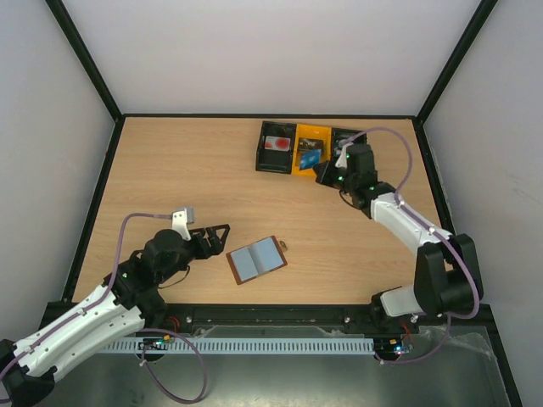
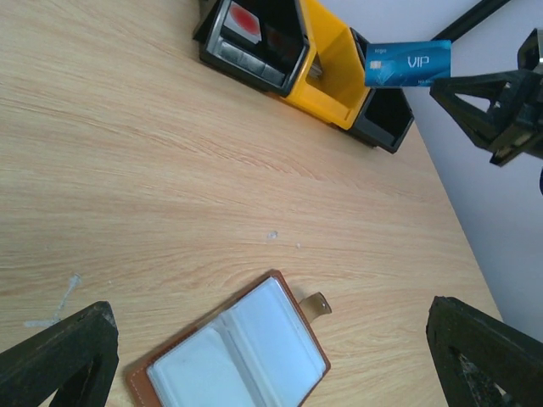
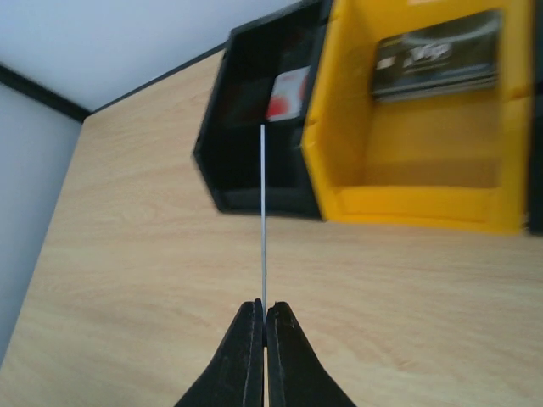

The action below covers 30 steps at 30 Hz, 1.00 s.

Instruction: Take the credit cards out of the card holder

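Right claw (image 3: 263, 312): pinching a blue card (image 2: 407, 64) on edge, aloft by the tray (image 1: 259, 157).
Left claw (image 1: 221, 238): spread wide near the card holder (image 1: 256, 259).
Card holder: open flat on the desk (image 1: 187, 178), sleeves up.
Tray: red-and-white card (image 1: 277, 144) in black bin, dark card (image 3: 437, 52) in yellow.

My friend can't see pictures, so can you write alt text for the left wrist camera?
An open brown card holder with empty-looking clear sleeves lies on the wooden table, framed by the wide-open left gripper. Farther back, the right gripper holds a blue VIP card above a black-and-yellow tray.
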### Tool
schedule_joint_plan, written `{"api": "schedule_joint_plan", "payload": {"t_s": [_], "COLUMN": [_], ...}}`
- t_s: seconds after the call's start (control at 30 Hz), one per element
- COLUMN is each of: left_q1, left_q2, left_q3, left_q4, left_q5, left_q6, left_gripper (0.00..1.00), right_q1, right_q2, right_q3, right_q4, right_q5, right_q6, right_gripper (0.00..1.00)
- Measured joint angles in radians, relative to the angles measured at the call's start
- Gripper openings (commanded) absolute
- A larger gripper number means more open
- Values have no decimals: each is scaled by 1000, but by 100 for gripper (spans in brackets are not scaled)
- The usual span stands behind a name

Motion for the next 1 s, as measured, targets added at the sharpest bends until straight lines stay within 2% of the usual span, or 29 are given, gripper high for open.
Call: {"api": "schedule_joint_plan", "payload": {"t_s": [0.23,0.53,0.77,1.0], "left_q1": [0,0,0,2], "left_q2": [35,192,231,274], "left_q3": [1,42,53,53], "left_q4": [1,3,14,50], "left_q5": [42,105,135,145], "left_q6": [23,91,124,150], "left_gripper": [100,100,100,100], "right_q1": [-161,-336,-356,-355], "right_q2": [80,212,315,394], "right_q3": [143,278,326,424], "right_q4": [-134,-220,-254,-311], "right_q5": [-74,-169,-176,-108], "right_q6": [-84,-149,-159,-191], "right_gripper": [2,2,2,2]}}
